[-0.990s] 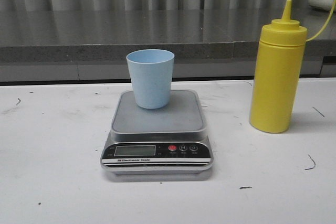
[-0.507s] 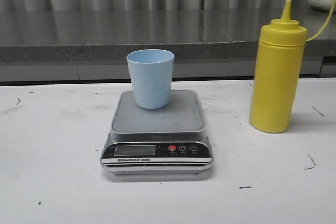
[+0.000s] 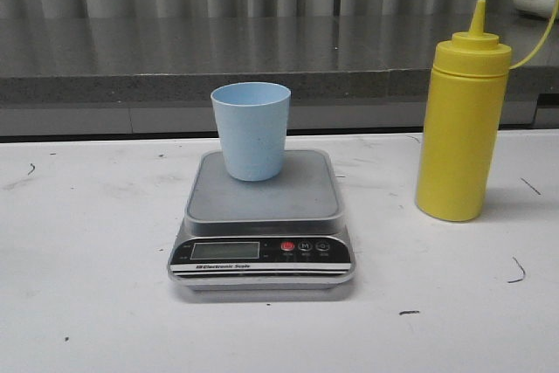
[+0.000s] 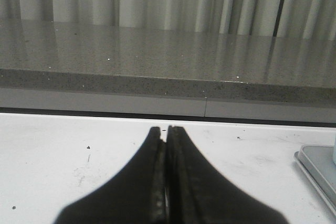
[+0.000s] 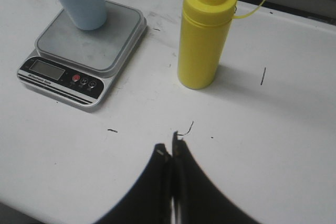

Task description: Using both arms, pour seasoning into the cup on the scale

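White tabletop runs back to a grey stone ledge and pale curtains. Both grippers are empty, fingers pressed together: left gripper over bare table, right gripper low in its frame, facing the seasoning. In the front view's centre, the cup stands upright on the scale; its contents cannot be seen. At right, well apart, stands the seasoning bottle. Nothing has shifted since a second ago.

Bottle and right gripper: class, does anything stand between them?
Nothing visible does. In the right wrist view only bare table lies between the shut right gripper and the upright bottle.
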Tool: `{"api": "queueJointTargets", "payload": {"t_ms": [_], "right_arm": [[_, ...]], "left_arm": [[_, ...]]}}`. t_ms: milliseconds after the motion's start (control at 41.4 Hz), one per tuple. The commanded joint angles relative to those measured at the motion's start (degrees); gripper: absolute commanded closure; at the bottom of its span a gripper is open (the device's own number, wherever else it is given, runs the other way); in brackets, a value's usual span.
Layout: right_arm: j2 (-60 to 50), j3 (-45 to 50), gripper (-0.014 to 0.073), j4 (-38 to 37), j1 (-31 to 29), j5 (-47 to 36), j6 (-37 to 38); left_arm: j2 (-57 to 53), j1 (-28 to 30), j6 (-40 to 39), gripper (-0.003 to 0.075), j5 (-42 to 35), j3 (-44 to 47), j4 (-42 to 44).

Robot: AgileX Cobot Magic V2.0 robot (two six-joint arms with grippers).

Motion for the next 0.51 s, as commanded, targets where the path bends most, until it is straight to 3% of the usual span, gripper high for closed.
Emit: {"api": "queueJointTargets", "payload": {"t_ms": [0,145,290,483], "right_arm": [[0.29,-1.36,0.0711,-0.50,0.24,-3.49,-0.58],[-0.43,-1.23,0.0711,-0.61,0.08,-3.43,-0.58],[-4.06,1.74,0.0711,-1.09,-4.41,-5.31,-0.58],[-13.58,13.31,0.0708,0.41,-11.15,-16.01,-4.72]], "left_arm": [[-0.96,0.10,0.00,0.0740,-4.89,1.34,-0.05],[-0.96,0.10,0.00,0.0740,-4.89,1.34,-0.05],[-0.96,0.10,0.00,0.0740,-4.89,1.34,-0.05],[-0.96,0.10,0.00,0.0740,-4.89,1.34,-0.05]]}}
